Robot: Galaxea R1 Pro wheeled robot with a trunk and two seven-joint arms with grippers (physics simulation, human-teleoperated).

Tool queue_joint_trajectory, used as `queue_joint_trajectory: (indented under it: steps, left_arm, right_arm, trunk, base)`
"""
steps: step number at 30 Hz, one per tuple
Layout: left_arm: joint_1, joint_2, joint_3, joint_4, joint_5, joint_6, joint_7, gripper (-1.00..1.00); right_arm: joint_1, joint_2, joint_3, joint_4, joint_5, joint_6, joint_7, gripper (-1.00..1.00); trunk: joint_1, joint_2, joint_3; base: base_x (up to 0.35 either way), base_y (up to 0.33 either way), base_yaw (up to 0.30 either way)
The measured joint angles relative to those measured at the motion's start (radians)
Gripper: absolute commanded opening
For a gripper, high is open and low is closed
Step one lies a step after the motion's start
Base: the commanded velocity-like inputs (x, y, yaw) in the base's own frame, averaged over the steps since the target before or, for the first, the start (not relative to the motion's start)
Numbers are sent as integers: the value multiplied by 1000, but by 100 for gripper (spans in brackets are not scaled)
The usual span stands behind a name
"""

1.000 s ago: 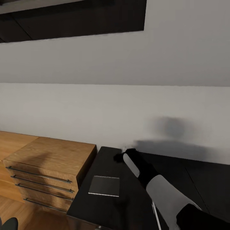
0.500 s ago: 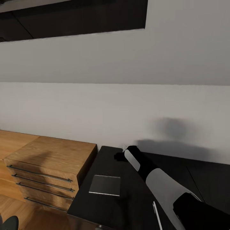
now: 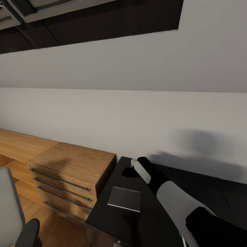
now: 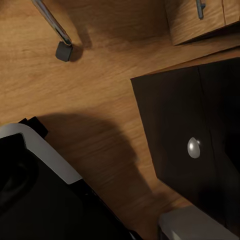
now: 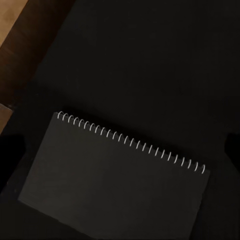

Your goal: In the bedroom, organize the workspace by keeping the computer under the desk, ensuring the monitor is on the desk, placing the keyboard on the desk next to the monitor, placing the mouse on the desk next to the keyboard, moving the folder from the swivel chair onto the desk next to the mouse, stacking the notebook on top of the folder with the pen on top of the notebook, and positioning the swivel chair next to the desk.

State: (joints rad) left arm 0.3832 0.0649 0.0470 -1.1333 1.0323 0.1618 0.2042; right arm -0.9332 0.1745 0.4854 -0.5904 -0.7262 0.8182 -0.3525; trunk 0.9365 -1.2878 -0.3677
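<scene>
— Glossy black surface (image 3: 144, 219) runs under the right arm; what sits nearest its hand (image 3: 127, 171)?

— The notebook (image 3: 125, 199), flat on the surface just short of the hand and to one side of the arm. The right wrist view looks straight down on its wire spine, so the hand hangs above it without touching.

— Open or closed?

— I cannot tell; the fingertips are a dark blur in the head view. The left hand I cannot judge either — its wrist view looks down at wood floor, a caster and a dark cabinet corner.

— What has just changed?

— Mostly the viewpoint. Within the last second the whole head view swung: the grey swivel chair (image 3: 10, 206) now shows well off to the left, and the wooden dresser (image 3: 73, 171) beyond the notebook has slid rightward. The arm has swung left over the surface with it.

— Meaning?

— The notebook is probably the next pick, but the folder must reach the surface first.
</scene>
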Motion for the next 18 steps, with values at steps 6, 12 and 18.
queue_joint_trajectory:
  steps: [6, 12, 18]
  left_arm:
    - [0, -4, -4, 5, -13, -3, 1, 100]
    - [0, -4, -7, 5, -16, -3, -6, 100]
    - [0, -4, 0, -9, 0, 1, -1, 100]
  right_arm:
    - [0, 0, -3, 1, -11, -9, 0, 100]
    - [0, 0, -6, 0, -11, -11, -1, 100]
    - [-4, 0, -11, 3, -4, -37, -8, 100]
  trunk:
    - [0, 0, 0]
    - [0, 0, 0]
    - [15, -28, -12]
  base:
    - [0, 0, 44]
    - [0, 118, 4]
    - [0, 7, 0]
